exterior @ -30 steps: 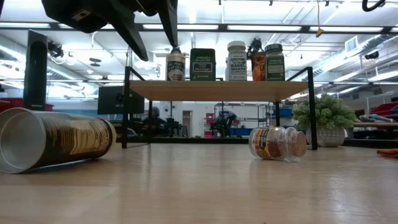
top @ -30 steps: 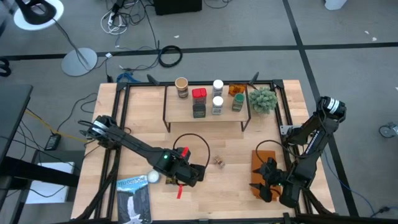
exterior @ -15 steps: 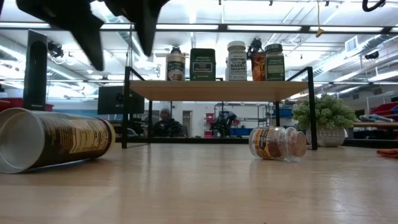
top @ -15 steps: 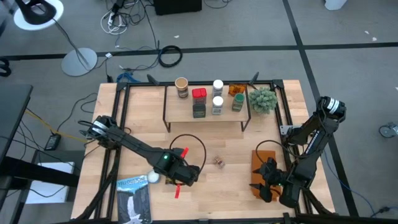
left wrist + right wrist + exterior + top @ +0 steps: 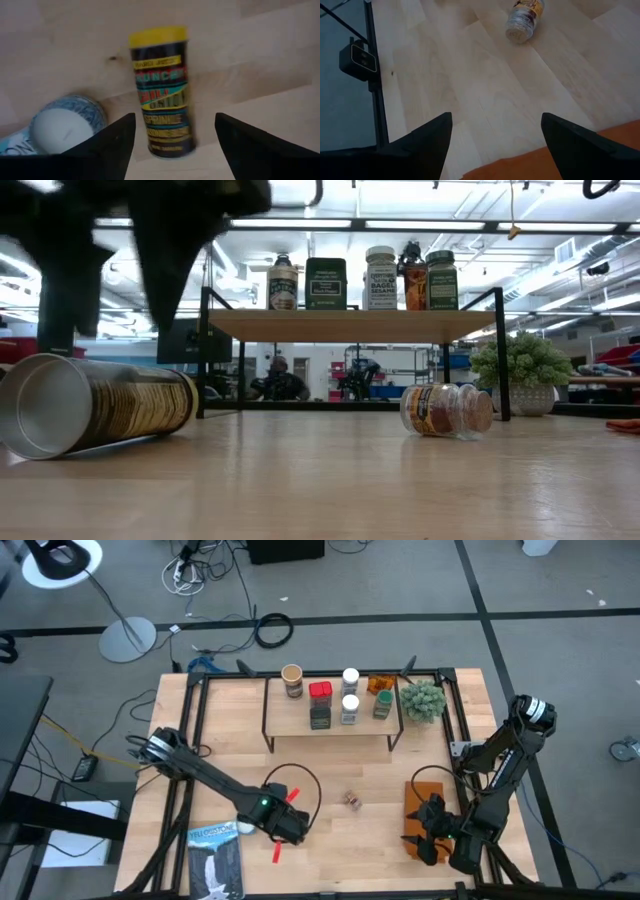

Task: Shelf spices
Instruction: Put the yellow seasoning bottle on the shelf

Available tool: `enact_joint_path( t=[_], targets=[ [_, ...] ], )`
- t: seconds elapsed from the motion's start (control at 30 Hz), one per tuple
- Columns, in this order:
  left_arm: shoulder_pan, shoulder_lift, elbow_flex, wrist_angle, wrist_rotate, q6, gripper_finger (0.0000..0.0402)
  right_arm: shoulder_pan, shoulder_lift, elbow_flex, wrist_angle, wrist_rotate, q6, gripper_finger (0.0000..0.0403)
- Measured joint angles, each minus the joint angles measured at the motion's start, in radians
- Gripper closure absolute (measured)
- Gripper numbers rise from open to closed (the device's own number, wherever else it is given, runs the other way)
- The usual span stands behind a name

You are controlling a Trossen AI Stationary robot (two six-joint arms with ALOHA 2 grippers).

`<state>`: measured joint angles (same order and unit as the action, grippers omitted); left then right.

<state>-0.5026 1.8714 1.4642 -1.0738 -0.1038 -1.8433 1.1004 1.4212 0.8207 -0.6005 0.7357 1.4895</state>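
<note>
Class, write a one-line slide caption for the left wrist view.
Open left gripper hovers over a yellow-lidded dark spice tin lying beside a white-topped blue jar on the wooden tabletop.

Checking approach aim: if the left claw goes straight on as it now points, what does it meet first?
Probably the yellow-lidded tin, lying on the table between the open left claw's fingers; depth is unclear.
</note>
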Motion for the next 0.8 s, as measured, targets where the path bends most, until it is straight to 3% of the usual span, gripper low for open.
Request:
enact_joint_path(
  t=[0.17,0.47,0.8],
  targets=[
    [0.022,0.0,-0.075,0.112,0.055,0.001,0.0138,0.0,0.0,0.0,0.002,0.0,0.0,0.0098],
    [0.114,0.0,-0.163,0.148,0.134,0.033,0.0147,0.0,0.0,0.0,0.007,-0.003,0.0,0.0098],
    [0.153,0.0,-0.22,0.198,0.12,0.137,0.0147,0.0,0.0,0.0,0.008,-0.003,-0.011,0.0098]
  ],
)
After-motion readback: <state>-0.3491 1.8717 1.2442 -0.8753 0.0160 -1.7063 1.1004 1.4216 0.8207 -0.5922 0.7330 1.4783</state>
